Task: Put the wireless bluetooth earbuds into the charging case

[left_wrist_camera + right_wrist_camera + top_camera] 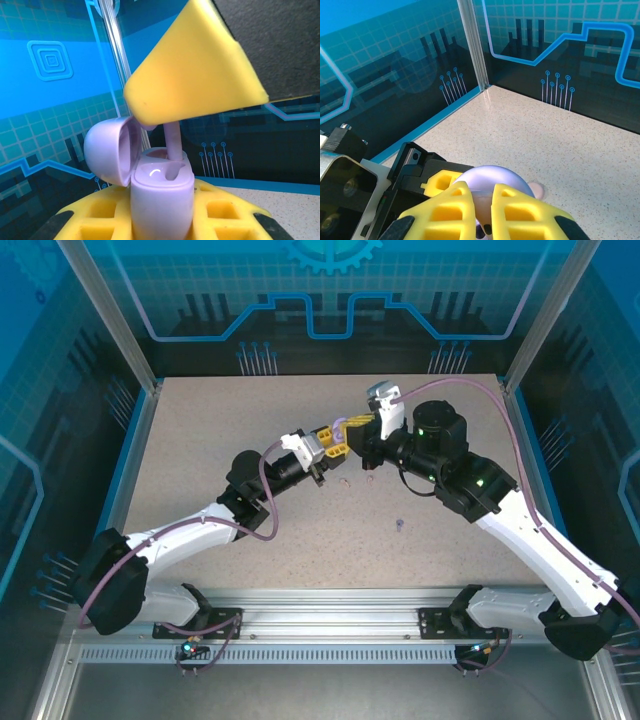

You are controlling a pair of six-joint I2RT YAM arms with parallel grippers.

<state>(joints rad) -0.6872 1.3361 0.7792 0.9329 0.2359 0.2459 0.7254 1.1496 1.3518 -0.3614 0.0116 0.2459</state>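
My left gripper [162, 222] is shut on a purple charging case [161, 192], held upright with its domed lid [107, 150] swung open to the left. A purple earbud [172, 142] stands with its stem down in one of the case's wells. My right gripper [481, 194] is closing on that earbud [483, 207] from above, and its yellow finger [195, 70] looms over the case. In the top view the left gripper [333, 443] and right gripper [358, 426] meet over the middle of the table with the case [341, 429] between them.
Two tiny pinkish bits lie on the speckled table [560, 145] just in front of the grippers. A tiny purple bud [400, 526] rests nearer the front. Blue patterned walls and a metal corner post [472, 45] ring the table.
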